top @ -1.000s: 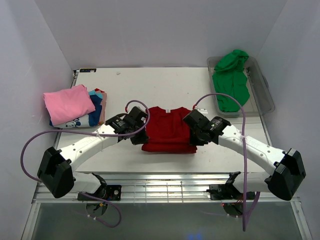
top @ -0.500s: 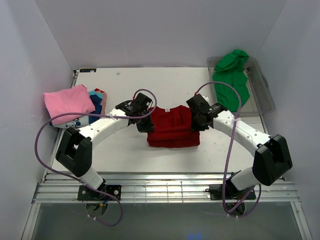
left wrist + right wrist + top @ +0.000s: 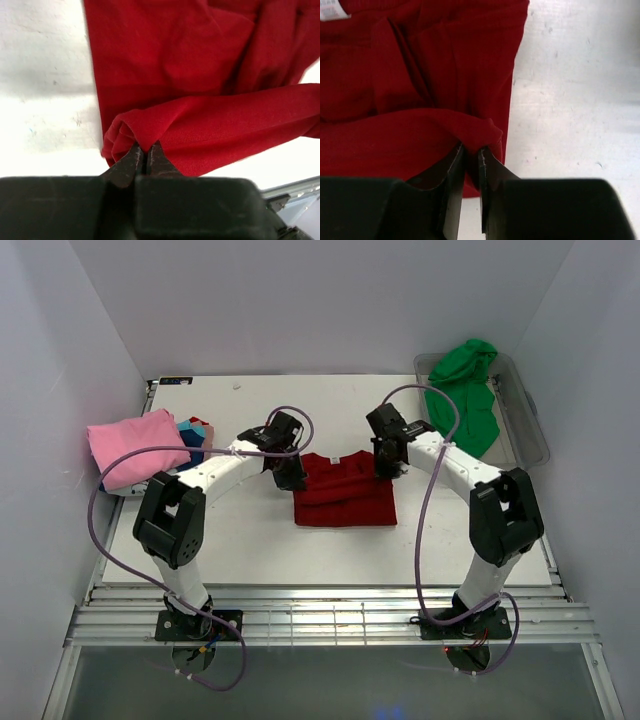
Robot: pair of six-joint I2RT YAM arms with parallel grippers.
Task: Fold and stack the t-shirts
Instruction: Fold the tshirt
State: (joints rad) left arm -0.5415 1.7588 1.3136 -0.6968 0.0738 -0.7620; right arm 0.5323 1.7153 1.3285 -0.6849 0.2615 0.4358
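The red t-shirt (image 3: 343, 495) lies partly folded at the table's middle. My left gripper (image 3: 291, 474) is shut on its left hem corner (image 3: 125, 132), and my right gripper (image 3: 384, 466) is shut on its right hem corner (image 3: 487, 131). Both hold the lower edge lifted and carried over the upper part of the shirt. A pink t-shirt (image 3: 135, 445) lies folded on top of a pile at the left, over blue and peach ones (image 3: 194, 438). A green t-shirt (image 3: 462, 400) hangs crumpled in the clear tub.
The clear plastic tub (image 3: 527, 425) stands at the back right corner. The white table (image 3: 330, 405) runs between grey walls. Purple cables loop above both arms.
Both grippers have moved away from me, toward the collar, carrying the shirt's near hem with them. The red shirt's visible length has shortened as the fold goes over.
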